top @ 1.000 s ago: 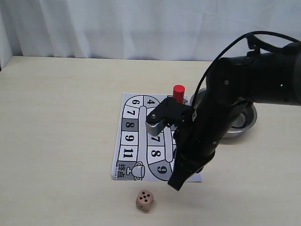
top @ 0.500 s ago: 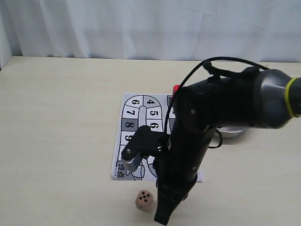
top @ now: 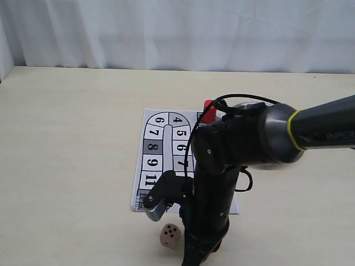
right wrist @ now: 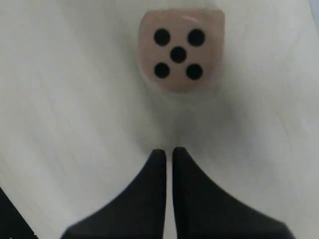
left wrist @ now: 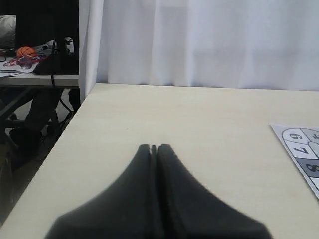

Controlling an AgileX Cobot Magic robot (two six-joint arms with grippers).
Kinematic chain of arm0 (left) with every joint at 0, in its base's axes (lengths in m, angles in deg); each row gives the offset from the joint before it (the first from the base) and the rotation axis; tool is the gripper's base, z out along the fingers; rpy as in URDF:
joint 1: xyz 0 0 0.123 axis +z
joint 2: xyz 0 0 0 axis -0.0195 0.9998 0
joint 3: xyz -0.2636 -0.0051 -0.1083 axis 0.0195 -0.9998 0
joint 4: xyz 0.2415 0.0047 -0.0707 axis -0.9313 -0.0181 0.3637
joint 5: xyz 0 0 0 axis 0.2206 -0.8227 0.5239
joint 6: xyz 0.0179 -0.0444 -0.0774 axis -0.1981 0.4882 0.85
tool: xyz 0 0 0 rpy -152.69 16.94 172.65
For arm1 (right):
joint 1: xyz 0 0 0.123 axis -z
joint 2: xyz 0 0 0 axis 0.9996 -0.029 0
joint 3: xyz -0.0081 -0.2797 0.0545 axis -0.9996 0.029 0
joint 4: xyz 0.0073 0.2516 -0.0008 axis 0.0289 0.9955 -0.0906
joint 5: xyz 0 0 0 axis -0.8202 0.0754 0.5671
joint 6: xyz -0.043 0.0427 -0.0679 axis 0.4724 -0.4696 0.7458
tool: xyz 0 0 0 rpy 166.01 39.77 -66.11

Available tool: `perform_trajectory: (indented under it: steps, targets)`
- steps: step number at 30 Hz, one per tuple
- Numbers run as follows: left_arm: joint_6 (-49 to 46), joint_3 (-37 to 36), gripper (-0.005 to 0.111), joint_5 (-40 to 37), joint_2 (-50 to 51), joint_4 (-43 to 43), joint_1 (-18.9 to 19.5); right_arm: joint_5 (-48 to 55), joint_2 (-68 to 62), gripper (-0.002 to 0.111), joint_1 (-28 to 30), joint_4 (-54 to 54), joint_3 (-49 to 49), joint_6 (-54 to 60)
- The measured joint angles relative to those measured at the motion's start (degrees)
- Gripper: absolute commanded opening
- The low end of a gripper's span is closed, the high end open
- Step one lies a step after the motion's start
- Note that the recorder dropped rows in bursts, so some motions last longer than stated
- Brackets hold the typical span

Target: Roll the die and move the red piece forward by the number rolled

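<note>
The die (top: 170,235) lies on the bare table in front of the board, and in the right wrist view the die (right wrist: 179,50) shows five pips on top. My right gripper (right wrist: 168,150) is shut and empty, its tips a short way from the die and not touching it. In the exterior view the right gripper (top: 192,258) points down just right of the die. The red piece (top: 208,108) stands at the board's far edge, partly hidden behind my right arm. My left gripper (left wrist: 153,147) is shut on nothing, over bare table away from the board.
The numbered paper game board (top: 157,148) lies flat in the middle, its right half covered by my right arm (top: 233,149). A corner of the board (left wrist: 303,148) shows in the left wrist view. The table's left edge (left wrist: 65,129) drops off beside a curtain.
My right arm has swung from over the board toward the front of the table, bringing its gripper down beside the die. It now hides the metal bowl. The die has not moved.
</note>
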Motion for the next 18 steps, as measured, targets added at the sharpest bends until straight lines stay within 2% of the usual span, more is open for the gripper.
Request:
perform_trajectory:
  steps: [18]
  targets:
    - [0.0,0.0,0.0,0.0,0.0,0.0,0.0,-0.6,-1.4,0.004,0.0,0.9,-0.1,0.1]
